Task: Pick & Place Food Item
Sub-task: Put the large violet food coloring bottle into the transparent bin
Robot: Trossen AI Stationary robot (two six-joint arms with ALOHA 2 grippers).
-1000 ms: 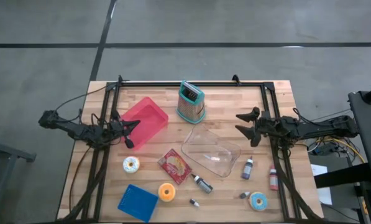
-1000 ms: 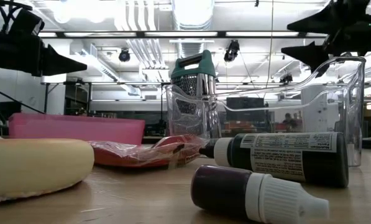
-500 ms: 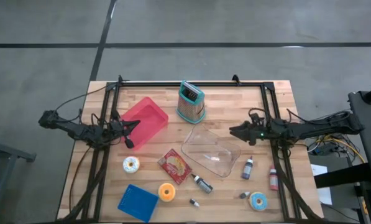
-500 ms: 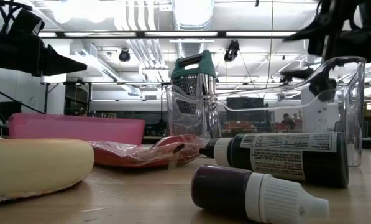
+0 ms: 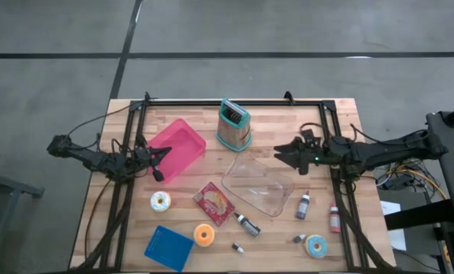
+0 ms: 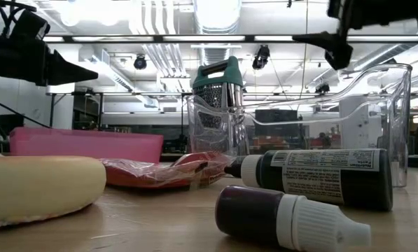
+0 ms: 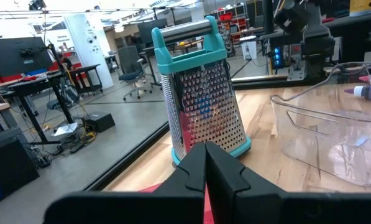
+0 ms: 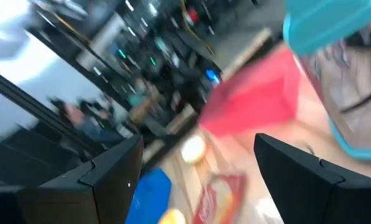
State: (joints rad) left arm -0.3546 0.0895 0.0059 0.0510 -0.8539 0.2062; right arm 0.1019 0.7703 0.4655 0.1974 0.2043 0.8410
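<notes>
The right gripper (image 5: 280, 153), fingers spread and empty, hovers over the clear tray's (image 5: 258, 185) far edge, while the left gripper (image 5: 161, 163), fingers closed and empty, waits beside the pink bin (image 5: 178, 148).

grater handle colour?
Teal; the box grater has a teal handle and base trim around perforated metal faces. Left wrist view shows it best.

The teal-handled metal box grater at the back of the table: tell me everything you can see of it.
The teal-handled metal box grater stands upright near the table's far edge, midway across. Its perforated steel faces taper upward to a teal plastic handle, and a teal rim rings its base. It rests on the wooden table, between the pink plastic bin and the clear plastic container. No gripper touches it.
</notes>
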